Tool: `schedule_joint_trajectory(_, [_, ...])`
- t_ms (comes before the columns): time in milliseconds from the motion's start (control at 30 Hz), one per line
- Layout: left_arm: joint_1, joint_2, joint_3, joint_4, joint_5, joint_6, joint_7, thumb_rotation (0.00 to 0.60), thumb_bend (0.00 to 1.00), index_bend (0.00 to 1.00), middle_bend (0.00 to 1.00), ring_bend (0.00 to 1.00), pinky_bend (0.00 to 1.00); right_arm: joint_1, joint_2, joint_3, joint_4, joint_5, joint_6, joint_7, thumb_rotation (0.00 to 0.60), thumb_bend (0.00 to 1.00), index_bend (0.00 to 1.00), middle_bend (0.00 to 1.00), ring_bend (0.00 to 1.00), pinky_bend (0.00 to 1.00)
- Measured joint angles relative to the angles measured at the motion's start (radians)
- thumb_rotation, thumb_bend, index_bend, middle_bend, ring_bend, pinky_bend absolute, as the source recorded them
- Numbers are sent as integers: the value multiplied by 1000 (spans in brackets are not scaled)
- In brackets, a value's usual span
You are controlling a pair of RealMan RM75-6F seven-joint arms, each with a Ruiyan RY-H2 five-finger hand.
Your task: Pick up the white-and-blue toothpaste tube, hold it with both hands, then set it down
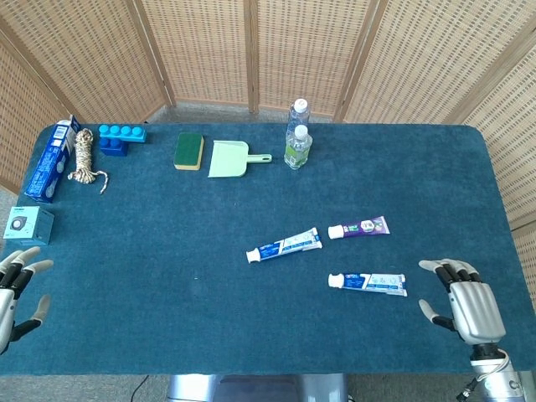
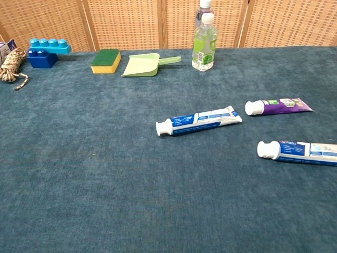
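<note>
Two white-and-blue toothpaste tubes lie flat on the blue table. One tube is near the middle, its cap pointing left. The other tube lies nearer the front right, cap also to the left. My right hand hovers at the front right corner, fingers spread and holding nothing, a short gap right of the nearer tube. At the front left edge is my left hand, with its fingers apart and nothing in it. Neither hand shows in the chest view.
A purple toothpaste tube lies just behind the two. Along the back stand two bottles, a green dustpan, a sponge and blue blocks. A rope, a blue carton and a teal box occupy the left side.
</note>
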Motion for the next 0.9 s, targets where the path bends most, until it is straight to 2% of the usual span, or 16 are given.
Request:
schedule_joint_trajectory(300, [-25, 13, -13, -18, 3, -20, 20, 600, 396, 261, 169, 137, 173, 46, -4, -14, -22, 0, -95, -37, 598, 281, 252, 228, 153, 208])
schedule_joint_trajectory(467, [-48, 24, -27, -29, -2, -42, 26, 600, 397, 260, 167, 137, 173, 90, -25, -8, -40, 20, -166, -87, 564, 279, 252, 185, 110, 204])
schedule_joint_trajectory(633, [-85, 30, -48, -40, -22, -81, 34, 600, 397, 260, 166, 137, 173, 158, -60, 13, -31, 114, -284, -174, 535, 279, 264, 172, 85, 204])
schedule_joint_trajectory(900, [-108, 30, -57, -47, -43, -103, 50, 600, 396, 260, 166, 137, 173, 243, -132, 41, 58, 253, -374, -310, 502, 267, 352, 177, 82, 209])
